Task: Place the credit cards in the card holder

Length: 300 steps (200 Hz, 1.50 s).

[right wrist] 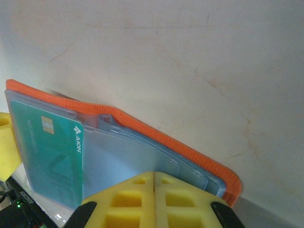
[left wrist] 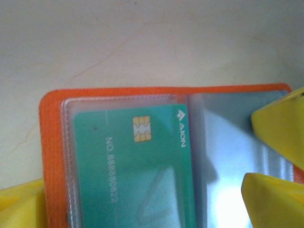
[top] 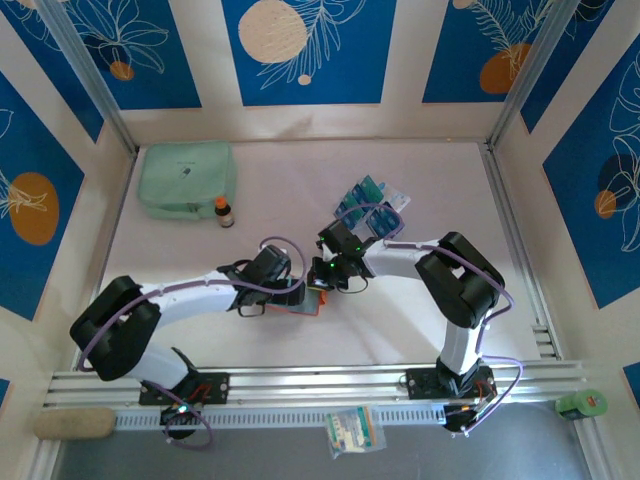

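**Item:** small square orange leather-like card holder (left wrist: 50, 142), lying open near the middle of the white table (top: 300, 185), towards its near edge.

**Contents:** one teal-green plastic credit card with a gold chip (left wrist: 137, 175). It appears seated in the clear pocket of the leaf under the left gripper, within the pocket's outline.

**Stock outstanding:** a loose heap of teal and blue credit cards (top: 368, 205), well apart from the holder, towards the far right part of the table.

**Left gripper** (left wrist: 140, 184): yellow jaws wide apart, straddling the pocketed card and gripping nothing.

**Right gripper** (right wrist: 154, 183): jaws closed together, tips resting on the pale clear pocket leaves (right wrist: 133, 156) of the other half. Whether a leaf is pinched cannot be told.

**Step judged in hand:** closing the left jaws on the holder, with the teal card already in its pocket.

**Handling note:**
- Press the right tips on the leaves so the holder cannot fold or slide.
- Close the left jaws down at the holder, with care for the card, lest they drag it out.
- Only then reach for the heap.
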Each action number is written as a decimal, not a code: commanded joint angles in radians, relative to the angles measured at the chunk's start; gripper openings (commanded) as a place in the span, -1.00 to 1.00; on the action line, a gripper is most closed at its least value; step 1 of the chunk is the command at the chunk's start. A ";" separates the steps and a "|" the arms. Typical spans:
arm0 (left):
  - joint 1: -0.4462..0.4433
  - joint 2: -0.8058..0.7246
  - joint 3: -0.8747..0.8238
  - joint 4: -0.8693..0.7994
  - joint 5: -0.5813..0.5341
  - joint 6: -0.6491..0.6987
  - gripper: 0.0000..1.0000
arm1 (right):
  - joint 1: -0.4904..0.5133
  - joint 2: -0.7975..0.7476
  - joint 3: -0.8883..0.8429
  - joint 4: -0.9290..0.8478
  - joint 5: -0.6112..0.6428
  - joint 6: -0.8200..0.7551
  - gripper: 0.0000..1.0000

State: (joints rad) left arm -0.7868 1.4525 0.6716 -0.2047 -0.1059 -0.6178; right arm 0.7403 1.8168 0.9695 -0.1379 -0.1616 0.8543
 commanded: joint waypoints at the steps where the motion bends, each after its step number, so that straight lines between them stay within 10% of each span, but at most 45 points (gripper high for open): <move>1: -0.011 0.012 -0.026 0.004 -0.016 0.017 0.76 | 0.002 -0.005 0.015 -0.012 -0.024 0.005 -0.96; 300: -0.010 -0.026 -0.075 0.037 -0.036 -0.005 0.57 | -0.004 0.011 -0.044 0.115 -0.078 0.099 -0.36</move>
State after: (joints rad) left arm -0.7879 1.4345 0.6167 -0.1520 -0.1387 -0.6147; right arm 0.7486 1.7958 0.9276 -0.0555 -0.1741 0.9211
